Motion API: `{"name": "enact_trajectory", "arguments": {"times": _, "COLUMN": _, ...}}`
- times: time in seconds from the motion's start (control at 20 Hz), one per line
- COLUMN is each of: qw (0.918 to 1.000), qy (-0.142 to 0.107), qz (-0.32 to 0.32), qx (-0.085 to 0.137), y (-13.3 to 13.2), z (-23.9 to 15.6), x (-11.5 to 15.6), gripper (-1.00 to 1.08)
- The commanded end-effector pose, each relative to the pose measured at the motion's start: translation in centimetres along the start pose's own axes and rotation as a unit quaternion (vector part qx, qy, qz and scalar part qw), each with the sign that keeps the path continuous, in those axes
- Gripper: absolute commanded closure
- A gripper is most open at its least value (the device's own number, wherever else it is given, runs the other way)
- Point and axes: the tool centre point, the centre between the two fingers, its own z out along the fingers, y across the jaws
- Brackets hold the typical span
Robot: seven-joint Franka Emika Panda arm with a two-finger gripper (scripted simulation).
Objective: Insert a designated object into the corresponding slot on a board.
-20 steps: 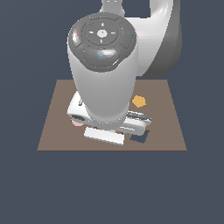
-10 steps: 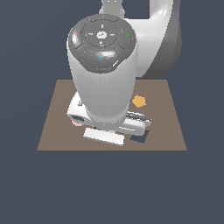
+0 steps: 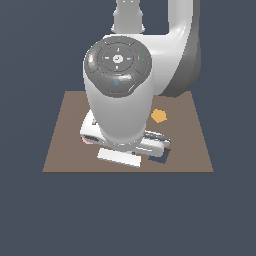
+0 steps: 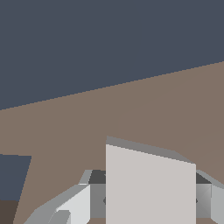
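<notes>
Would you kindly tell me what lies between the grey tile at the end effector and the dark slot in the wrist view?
Bare brown board and a grey gripper finger lie between the tile and the slot in the wrist view.

A plain, flat, dark slate-blue backdrop (image 3: 30,215) is filling the whole scene under even, shadowless light.

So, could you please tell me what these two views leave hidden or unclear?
- Exterior view: the arm covers the middle of the board; the orange pentagon and a corner of the dark slot show.
- Exterior view: the gripper is partly hidden under the arm.
- Wrist view: the grey tile fills the foreground, cut off by the picture's edge, and hides the fingertips.
- Wrist view: the slot is cut off.
</notes>
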Motion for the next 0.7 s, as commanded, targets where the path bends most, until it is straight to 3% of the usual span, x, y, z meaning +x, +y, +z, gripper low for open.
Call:
{"name": "enact_trajectory", "arguments": {"times": 0.0, "qw": 1.0000, "qy": 0.000, "qz": 0.000, "qx": 0.000, "y": 0.01, "z": 0.05, "x": 0.02, "gripper": 1.08}}
{"name": "enact_trajectory", "arguments": {"times": 0.65, "qw": 0.9999, "qy": 0.000, "qz": -0.010, "qx": 0.000, "y": -0.12, "z": -0.02, "x": 0.12, "gripper": 1.08}}
